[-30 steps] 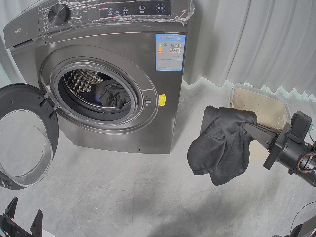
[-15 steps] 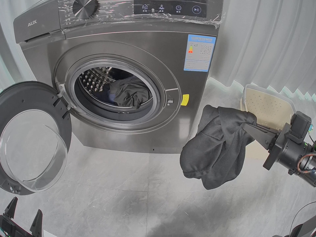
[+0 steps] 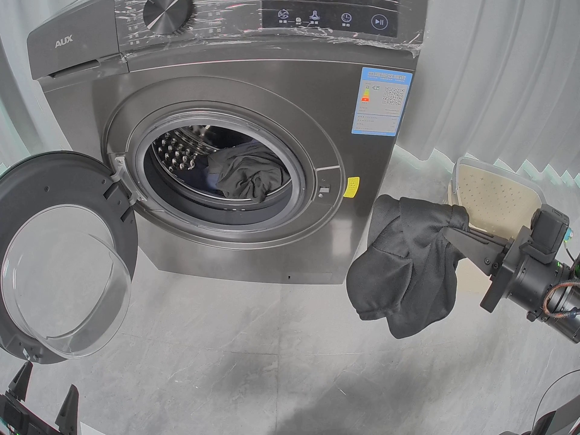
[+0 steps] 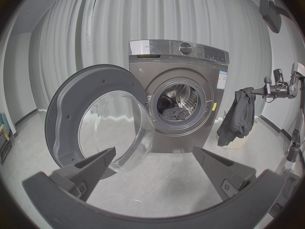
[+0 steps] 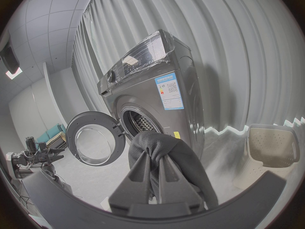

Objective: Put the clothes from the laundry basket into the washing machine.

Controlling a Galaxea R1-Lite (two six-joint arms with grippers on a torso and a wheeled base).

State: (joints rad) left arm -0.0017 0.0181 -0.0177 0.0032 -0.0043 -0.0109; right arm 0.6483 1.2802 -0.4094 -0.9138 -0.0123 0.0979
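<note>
Two dark garments are in sight. The first garment (image 3: pixel 405 267), a black, finely textured knit, hangs in loose, heavy folds from the right gripper (image 3: pixel 452 232), whose two wedge-shaped fingers are pinched tight on its bunched upper edge. It dangles clear of the floor (image 3: pixel 241 345), between the washing machine (image 3: pixel 241 98) and the laundry basket (image 3: pixel 495 197). The second garment (image 3: pixel 251 173), equally dark, lies crumpled inside the drum (image 3: pixel 175 149), a shiny metal cylinder studded with rows of round holes. The single machine is a boxy front-loader in brushed grey metal, with one round dial (image 3: pixel 168 10), wrinkled plastic film (image 3: pixel 272 28) over its control panel, one blue label (image 3: pixel 382 101) and one small yellow sticker (image 3: pixel 351 186). Its one door (image 3: pixel 60 182), a dark ring around a clear bulging window, stands swung wide open. The one basket is cream plastic, rounded and perforated, set on the pale stone-look tiles beside the machine, before a pleated white curtain (image 3: pixel 501 61). The left gripper (image 4: pixel 153 148) sits low with its fingers spread apart, holding nothing.
</note>
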